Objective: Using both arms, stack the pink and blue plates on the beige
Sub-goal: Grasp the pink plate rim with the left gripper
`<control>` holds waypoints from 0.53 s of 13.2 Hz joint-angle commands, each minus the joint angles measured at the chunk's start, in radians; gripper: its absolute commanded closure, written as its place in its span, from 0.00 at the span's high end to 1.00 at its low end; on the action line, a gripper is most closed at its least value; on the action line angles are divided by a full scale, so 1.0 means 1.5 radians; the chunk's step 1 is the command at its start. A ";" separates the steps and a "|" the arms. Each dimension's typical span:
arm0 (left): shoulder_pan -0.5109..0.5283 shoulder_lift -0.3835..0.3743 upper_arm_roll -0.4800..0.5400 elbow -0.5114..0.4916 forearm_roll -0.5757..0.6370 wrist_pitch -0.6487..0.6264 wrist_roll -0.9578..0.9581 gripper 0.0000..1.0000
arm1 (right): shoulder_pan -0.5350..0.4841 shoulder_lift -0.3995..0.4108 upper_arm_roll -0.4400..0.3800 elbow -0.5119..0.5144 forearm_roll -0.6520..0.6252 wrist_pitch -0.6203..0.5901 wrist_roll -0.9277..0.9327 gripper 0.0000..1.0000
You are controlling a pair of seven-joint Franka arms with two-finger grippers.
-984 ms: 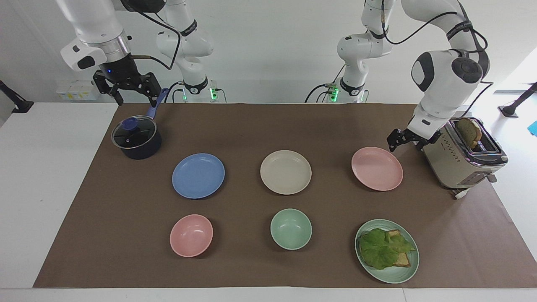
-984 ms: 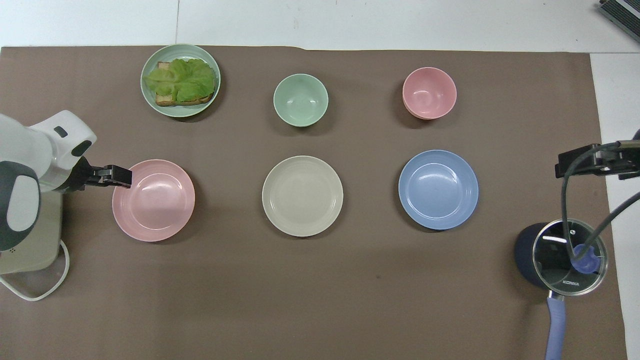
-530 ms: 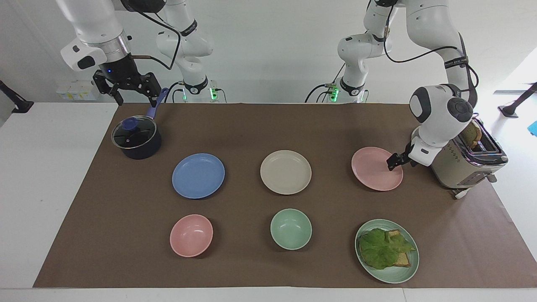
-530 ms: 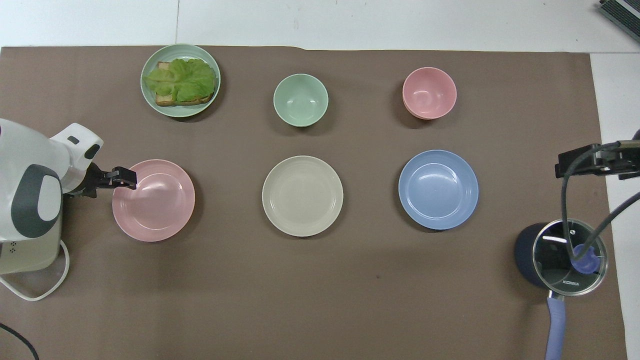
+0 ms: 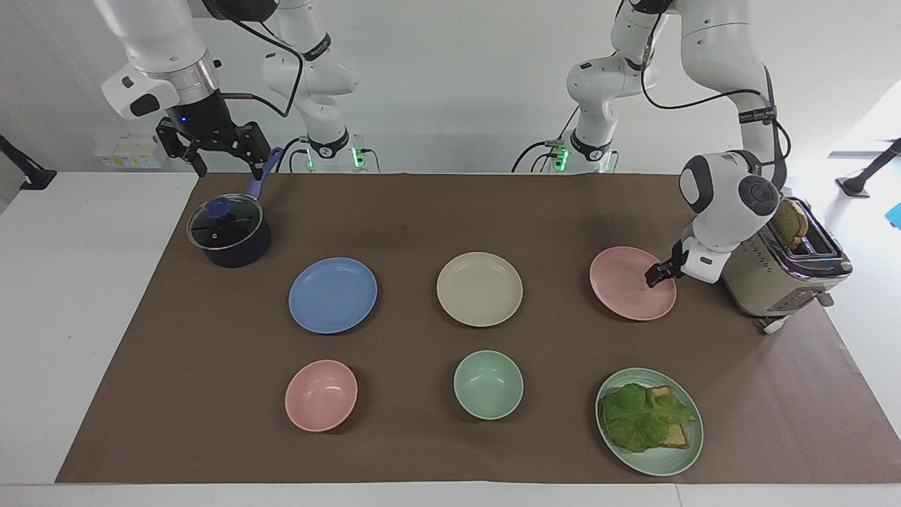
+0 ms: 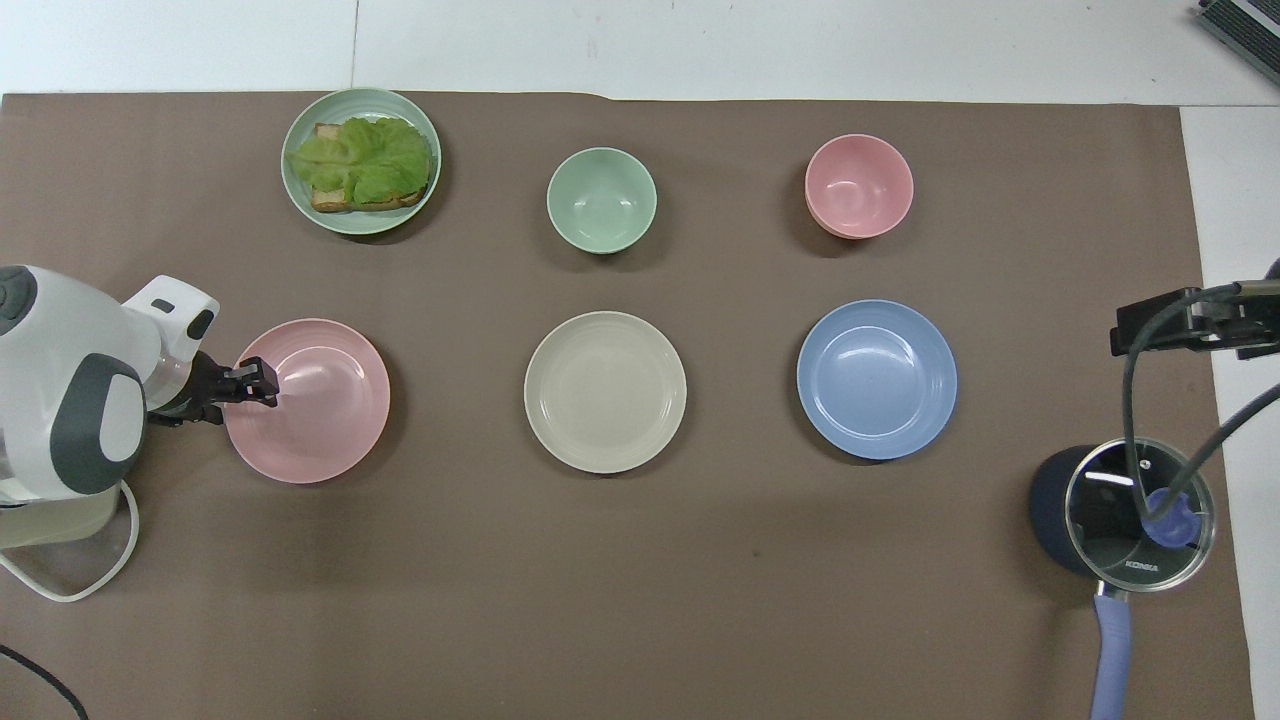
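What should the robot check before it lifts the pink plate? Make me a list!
1. Left gripper is at the pink plate, on its rim toward the toaster: ok.
2. Fingers firmly clamped on that rim: cannot tell.
3. Pink plate lies flat on the mat, nothing on it: ok.
4. Beige plate is empty and ready to take a plate: ok.
5. Nothing stands between the pink plate and the beige plate: ok.
6. Right gripper is open, up over the pot, waiting, away from the blue plate: ok.
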 commanded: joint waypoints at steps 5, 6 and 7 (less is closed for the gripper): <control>0.002 -0.022 -0.002 0.052 -0.006 -0.131 0.042 0.00 | -0.009 0.003 0.001 0.007 0.019 0.003 -0.014 1.00; 0.001 -0.020 -0.002 0.087 -0.009 -0.180 0.063 0.00 | -0.008 0.003 0.001 0.007 0.019 0.003 -0.014 1.00; 0.002 -0.021 -0.002 0.110 -0.026 -0.213 0.070 0.00 | -0.009 0.003 0.001 0.007 0.019 0.003 -0.014 1.00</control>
